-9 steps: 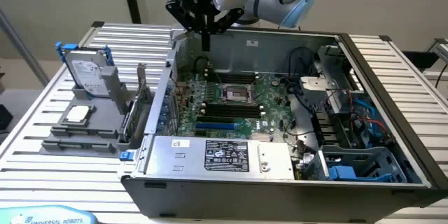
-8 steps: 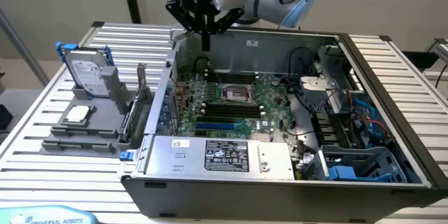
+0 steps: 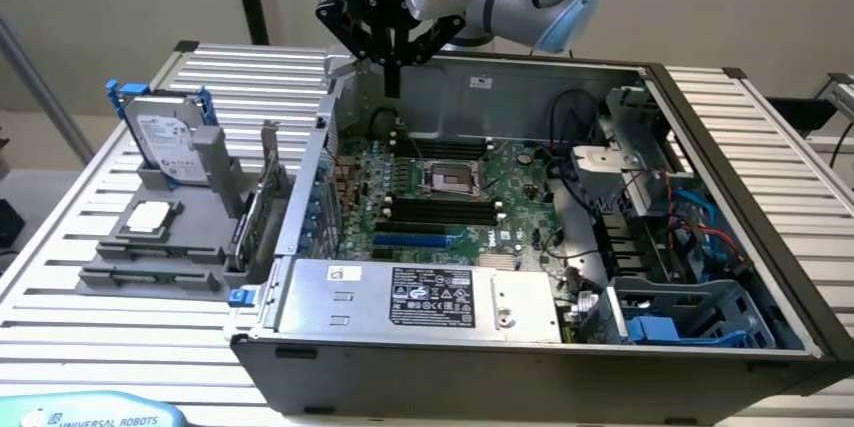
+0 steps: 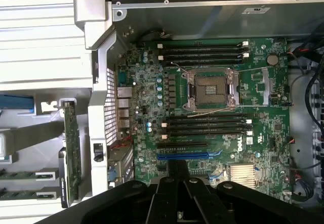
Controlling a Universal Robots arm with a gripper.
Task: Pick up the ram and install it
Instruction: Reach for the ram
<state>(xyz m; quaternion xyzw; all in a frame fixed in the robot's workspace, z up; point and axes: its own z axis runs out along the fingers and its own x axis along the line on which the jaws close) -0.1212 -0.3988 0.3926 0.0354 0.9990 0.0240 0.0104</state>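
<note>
ram [image 4: 20,174] sits lower left in its holder [image 3: 147,279]; gripper [image 3: 394,85] hangs upper middle, pincer together. reaching across, it might clip the case wall [image 4: 98,72].

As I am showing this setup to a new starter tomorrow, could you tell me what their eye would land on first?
The open computer case dominates, its green motherboard laid bare with an empty processor socket at its middle. The arm's black end effector hangs over the case's far corner, at the exterior view's left. Further left, a blue-framed hard drive stands upright in a grey holder.
</note>
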